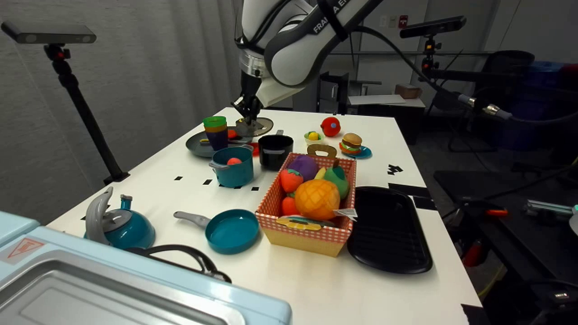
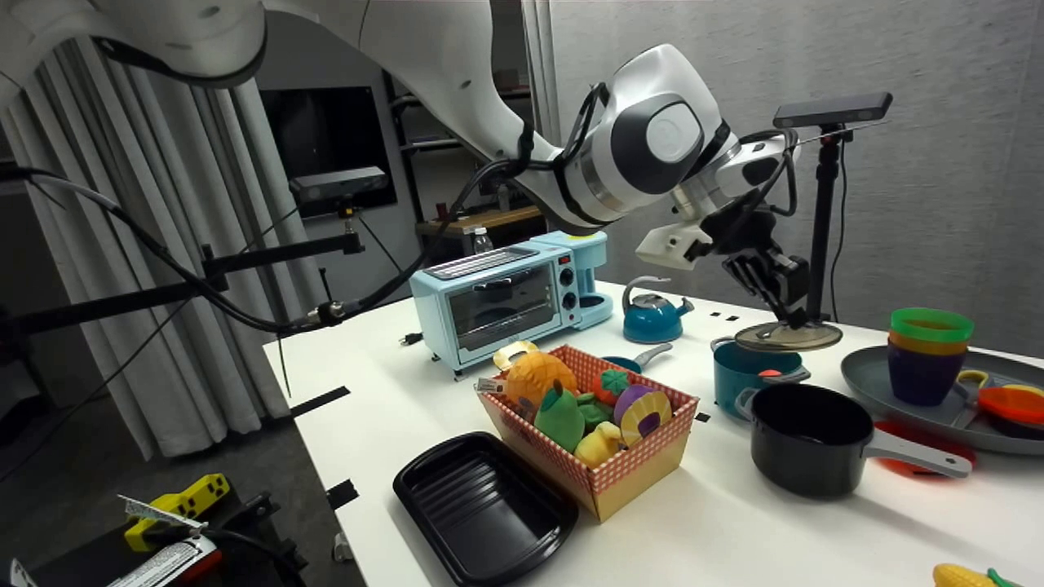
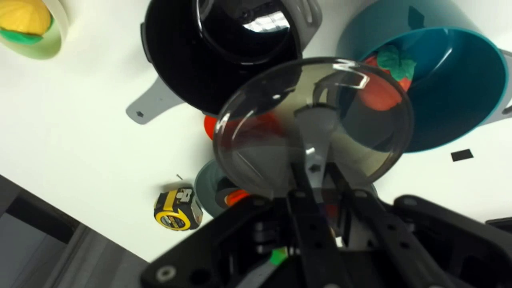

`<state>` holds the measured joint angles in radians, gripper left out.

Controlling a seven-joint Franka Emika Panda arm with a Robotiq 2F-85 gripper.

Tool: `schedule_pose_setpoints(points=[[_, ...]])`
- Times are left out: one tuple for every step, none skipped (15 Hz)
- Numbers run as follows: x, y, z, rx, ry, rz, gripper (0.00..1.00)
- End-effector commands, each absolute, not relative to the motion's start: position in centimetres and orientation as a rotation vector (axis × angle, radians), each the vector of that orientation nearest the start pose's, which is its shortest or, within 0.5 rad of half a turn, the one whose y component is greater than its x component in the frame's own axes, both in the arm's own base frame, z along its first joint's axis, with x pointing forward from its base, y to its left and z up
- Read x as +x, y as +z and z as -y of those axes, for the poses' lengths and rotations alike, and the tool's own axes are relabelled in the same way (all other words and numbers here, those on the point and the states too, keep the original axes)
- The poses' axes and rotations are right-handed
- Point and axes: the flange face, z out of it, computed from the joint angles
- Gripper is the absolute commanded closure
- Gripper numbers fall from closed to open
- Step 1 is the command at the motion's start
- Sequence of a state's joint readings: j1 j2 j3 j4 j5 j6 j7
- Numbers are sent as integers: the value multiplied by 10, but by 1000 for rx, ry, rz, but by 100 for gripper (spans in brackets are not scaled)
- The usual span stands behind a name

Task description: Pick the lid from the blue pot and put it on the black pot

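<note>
Wrist view: black two-fingered gripper (image 3: 315,170), jaws clamped on the grey knob of a round see-through lid (image 3: 288,136). In line of sight the lid overlaps the round black pot with grey handle (image 3: 188,76) and, right of it, the round teal-blue pot (image 3: 460,92), which holds a red strawberry with green leaves (image 3: 396,64).

In an exterior view: lid hangs near level, higher than the black pot. Rectangular red-checked tan basket (image 2: 644,481) stands left of the black pot; stacked green, orange and purple cups (image 2: 924,359), right of it.

In an exterior view: lid apart from both pots; cannot tell what is directly under it. Round teal frying pan (image 1: 232,230) rests on the white table (image 1: 384,298), in front of the black pot.
</note>
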<state>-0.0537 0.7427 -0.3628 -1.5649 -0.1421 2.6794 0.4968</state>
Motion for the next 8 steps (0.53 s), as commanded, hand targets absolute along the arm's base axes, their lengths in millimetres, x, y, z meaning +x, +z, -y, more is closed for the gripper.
schedule_pose_setpoints(points=[[664,270,257,-3128,-617,-1131,96],[659,267,261,-3120,-599,-1143,96],[654,263,266,-3114,-590,-1155,96],[651,260,270,-3110,-576,-1167,96],[647,256,275,-3107,-573,-1181,96],[644,252,279,-3104,-569,-1191,96],[643,248,282,-3103,-561,-1188,96],[641,245,285,-3102,-554,-1187,96]])
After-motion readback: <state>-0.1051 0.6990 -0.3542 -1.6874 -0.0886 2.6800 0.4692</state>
